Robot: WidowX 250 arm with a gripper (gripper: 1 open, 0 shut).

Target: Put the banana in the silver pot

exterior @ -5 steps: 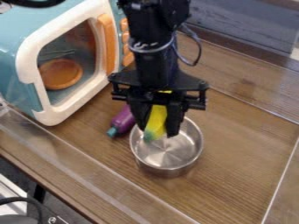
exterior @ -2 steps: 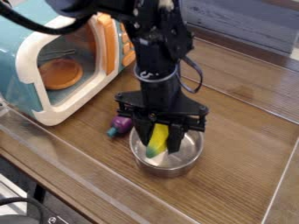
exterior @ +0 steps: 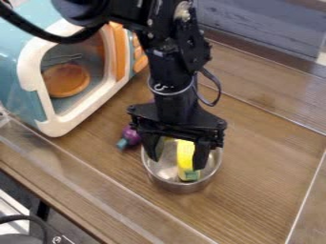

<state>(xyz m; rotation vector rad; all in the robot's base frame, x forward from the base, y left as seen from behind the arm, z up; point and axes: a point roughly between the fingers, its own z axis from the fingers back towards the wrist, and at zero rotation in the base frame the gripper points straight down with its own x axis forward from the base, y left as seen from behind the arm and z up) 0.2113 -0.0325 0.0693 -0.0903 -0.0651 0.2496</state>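
Observation:
The silver pot [exterior: 204, 178] sits on the wooden table near its front edge. Inside it the yellow banana [exterior: 188, 158] stands upright near the pot's middle, greenish tip down. My gripper [exterior: 181, 152] points straight down into the pot, its black fingers [exterior: 152, 151] spread wide on either side of the banana and no longer pressing it. The banana stands between the fingers, closer to the right one. The gripper is open.
A purple eggplant [exterior: 132, 134] with a green stem lies just left of the pot, partly behind the gripper. A teal-and-white toy microwave [exterior: 57, 67] with its door open stands at the back left. The table's front edge [exterior: 76, 214] runs close below the pot.
The gripper sank with the banana into the pot, then its fingers spread apart and let the banana go. The banana now rests inside the pot.

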